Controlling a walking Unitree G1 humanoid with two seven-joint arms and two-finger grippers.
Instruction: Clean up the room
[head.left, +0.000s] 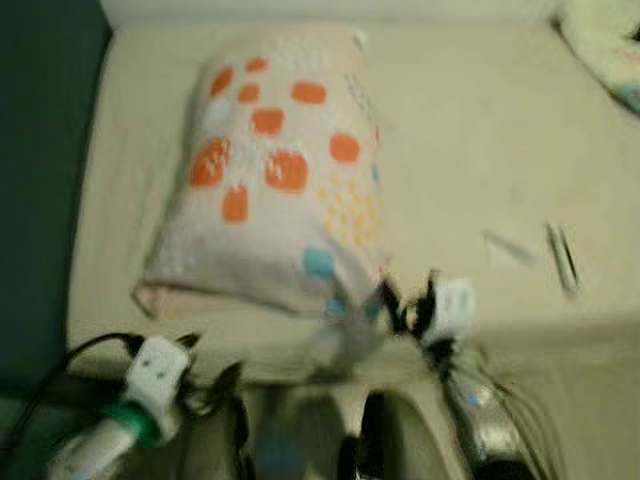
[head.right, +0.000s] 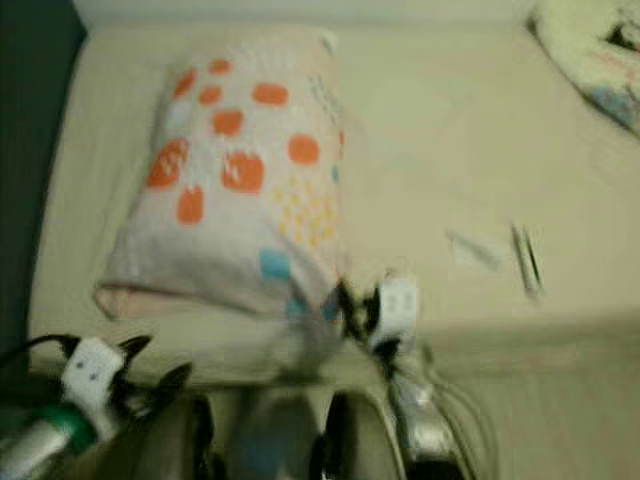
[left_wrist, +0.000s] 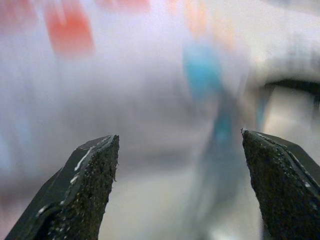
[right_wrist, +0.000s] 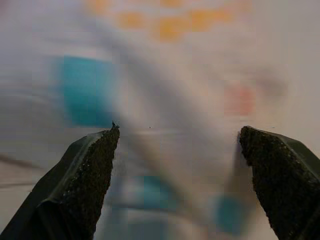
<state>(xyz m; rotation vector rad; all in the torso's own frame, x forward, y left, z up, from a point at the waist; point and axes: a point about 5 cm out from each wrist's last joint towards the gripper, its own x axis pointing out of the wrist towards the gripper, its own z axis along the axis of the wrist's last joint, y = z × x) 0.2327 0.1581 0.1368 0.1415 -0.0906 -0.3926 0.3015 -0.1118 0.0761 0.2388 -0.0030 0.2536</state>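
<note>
Orange-spotted pillow (head.left: 275, 180) sits at the bed (head.left: 470, 150) edge, both the left claw (left_wrist: 180, 190) and right claw (right_wrist: 177, 180) gaping and empty, so a blurred, rushed lunge risks shoving it away rather than gripping it.

My left arm sits low at the left of the head views, its claw (left_wrist: 180, 187) spread wide with both black fingers (left_wrist: 85, 195) well apart. My right arm reaches forward at centre-right, its claw (right_wrist: 177, 182) likewise gaping, fingers (right_wrist: 82, 185) far apart. Both views are blurred.
</note>
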